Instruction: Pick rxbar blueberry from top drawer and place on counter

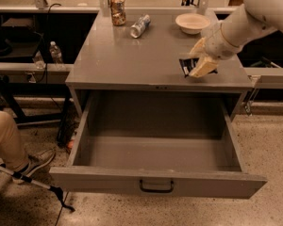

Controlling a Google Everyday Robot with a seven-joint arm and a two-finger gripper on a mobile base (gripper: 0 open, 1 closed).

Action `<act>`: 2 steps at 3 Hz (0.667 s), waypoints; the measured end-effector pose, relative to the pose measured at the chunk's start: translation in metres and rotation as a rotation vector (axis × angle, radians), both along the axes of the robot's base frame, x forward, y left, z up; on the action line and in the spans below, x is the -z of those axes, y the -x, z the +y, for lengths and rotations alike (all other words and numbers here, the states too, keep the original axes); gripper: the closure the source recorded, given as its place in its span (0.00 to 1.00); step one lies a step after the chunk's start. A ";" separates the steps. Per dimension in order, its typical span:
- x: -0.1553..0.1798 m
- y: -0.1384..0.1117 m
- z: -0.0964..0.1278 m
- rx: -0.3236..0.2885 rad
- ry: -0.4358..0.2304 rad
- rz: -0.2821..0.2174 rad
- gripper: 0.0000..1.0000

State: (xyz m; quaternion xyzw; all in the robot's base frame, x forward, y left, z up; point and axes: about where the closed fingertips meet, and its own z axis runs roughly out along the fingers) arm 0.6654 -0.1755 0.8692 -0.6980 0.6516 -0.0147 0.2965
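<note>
The rxbar blueberry (186, 66), a small dark flat wrapper, is held between the pale fingers of my gripper (196, 61). The gripper is shut on it and hovers just above the right part of the counter (132, 60), near its front edge. The arm comes in from the upper right. The top drawer (155, 147) is pulled wide open below the counter, and its inside shows nothing in it. Its black pull handle (156, 187) sits at the middle of the front panel.
A can (117, 9), a silver-blue can lying on its side (140, 25) and a white bowl (192, 22) stand at the back of the counter. A person's leg and shoe (19, 154) are at the lower left, with a cane. A water bottle (55, 53) stands on a left shelf.
</note>
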 end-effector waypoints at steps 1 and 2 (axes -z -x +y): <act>0.015 -0.026 0.012 0.008 0.020 0.078 1.00; 0.023 -0.047 0.021 0.024 0.037 0.126 0.88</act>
